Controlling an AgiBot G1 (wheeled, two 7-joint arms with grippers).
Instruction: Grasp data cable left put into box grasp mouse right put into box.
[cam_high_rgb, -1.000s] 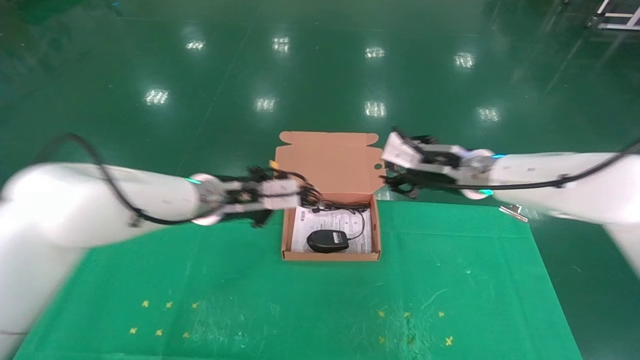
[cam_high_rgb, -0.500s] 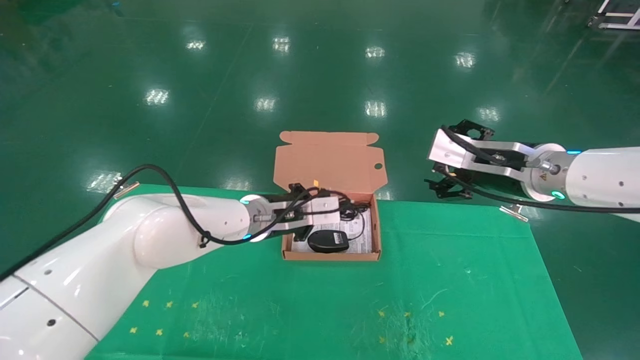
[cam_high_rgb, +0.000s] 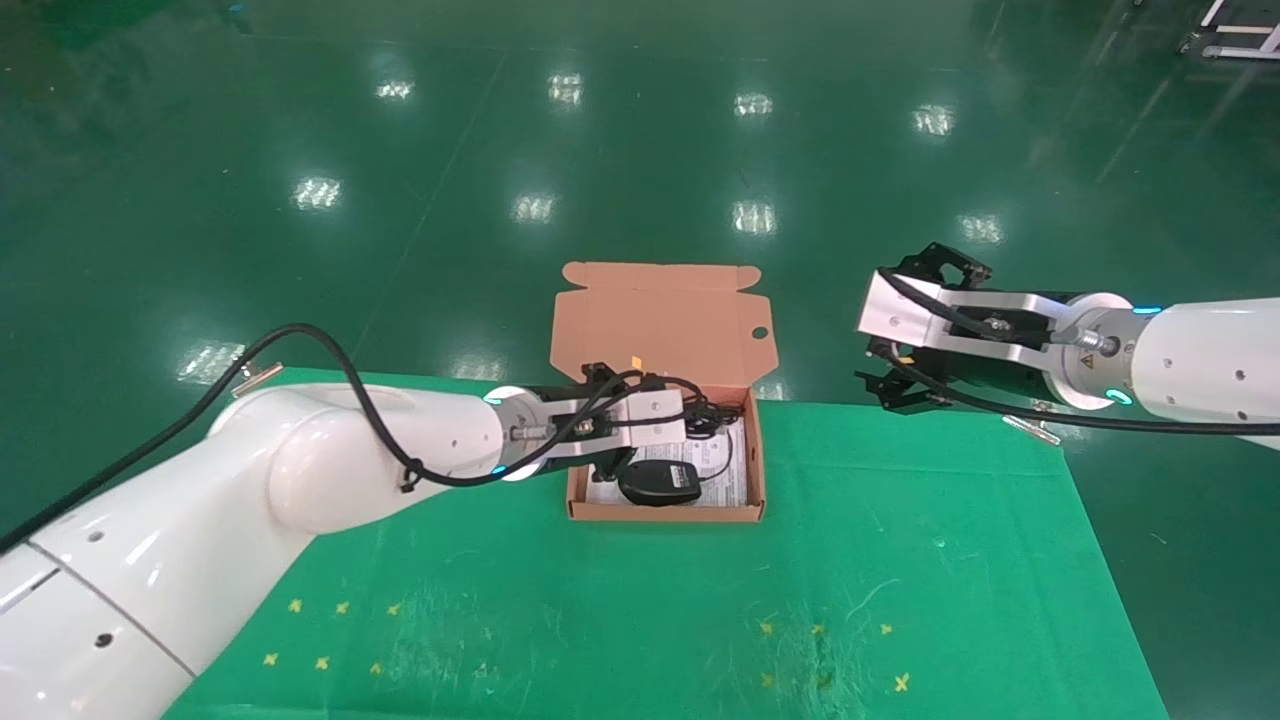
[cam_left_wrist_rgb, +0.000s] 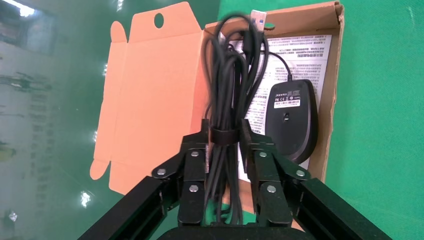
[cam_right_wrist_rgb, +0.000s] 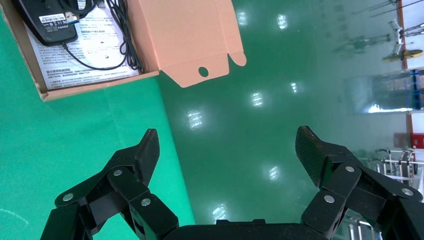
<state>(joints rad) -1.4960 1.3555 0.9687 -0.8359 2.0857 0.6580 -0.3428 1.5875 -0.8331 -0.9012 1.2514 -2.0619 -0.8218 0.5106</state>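
The box (cam_high_rgb: 665, 513) stands open on the green table, its lid (cam_high_rgb: 655, 325) tipped back. The black mouse (cam_high_rgb: 658, 482) lies inside on a printed sheet, its thin cord looped beside it. My left gripper (cam_high_rgb: 703, 420) is over the box's back half, shut on the data cable (cam_left_wrist_rgb: 232, 75), a long black bundle with a band and a white tip, held well above the sheet. The left wrist view shows the mouse (cam_left_wrist_rgb: 292, 117) next to the bundle. My right gripper (cam_high_rgb: 890, 385) is open and empty, off the table's far edge, right of the lid.
The printed sheet (cam_high_rgb: 722, 482) covers the box floor. Metal clips sit at the table's back edge on the right (cam_high_rgb: 1030, 428) and left (cam_high_rgb: 255, 373). Yellow cross marks dot the front of the green mat. Shiny green floor lies beyond the table.
My left gripper has moved right, carrying the data cable from the box's left wall to over its inside. My right gripper has pulled away to the right, clear of the lid.
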